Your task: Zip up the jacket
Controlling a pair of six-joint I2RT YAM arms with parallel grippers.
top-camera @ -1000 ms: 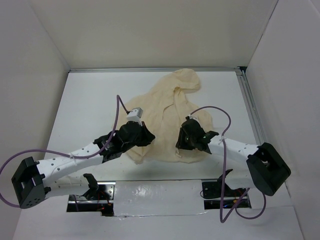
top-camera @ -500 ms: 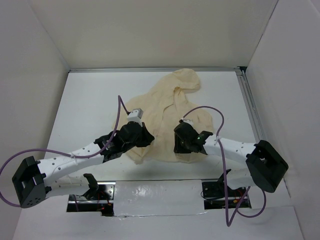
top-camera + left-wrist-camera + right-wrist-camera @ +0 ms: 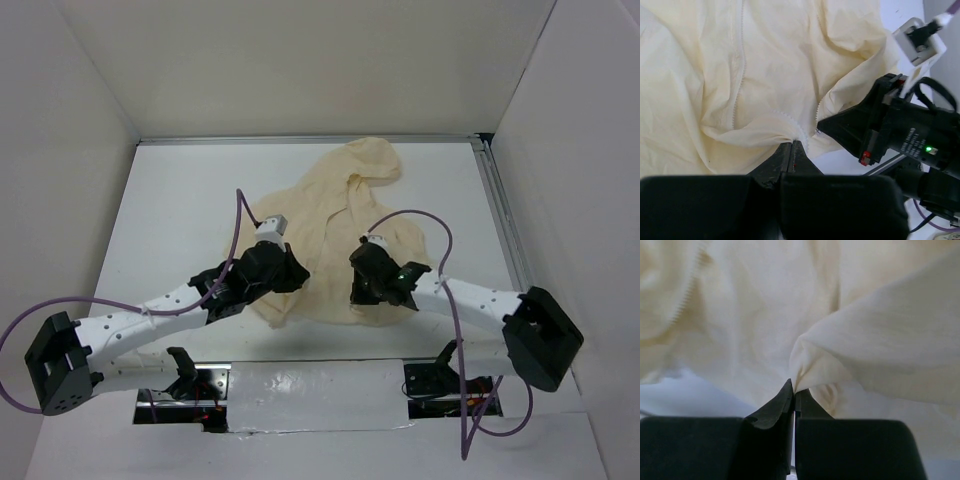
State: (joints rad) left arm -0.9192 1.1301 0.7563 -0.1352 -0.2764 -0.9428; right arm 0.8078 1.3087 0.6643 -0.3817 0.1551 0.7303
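Note:
The pale cream-yellow hooded jacket (image 3: 335, 215) lies crumpled on the white table, hood toward the back. My left gripper (image 3: 297, 277) is shut on a fold of its lower front edge, beside the zipper teeth (image 3: 741, 65); the pinch shows in the left wrist view (image 3: 791, 143). My right gripper (image 3: 357, 292) is shut on another fold of the hem (image 3: 794, 389), close to the right of the left one. Its black body shows in the left wrist view (image 3: 850, 127). I cannot make out the dark zipper pull.
White walls enclose the table (image 3: 170, 220) on three sides, with a metal rail (image 3: 500, 215) along the right edge. Purple cables (image 3: 237, 225) arch over both arms. The arm bases (image 3: 190, 375) sit at the near edge.
My right gripper has closed on the fabric. My left arm has barely moved.

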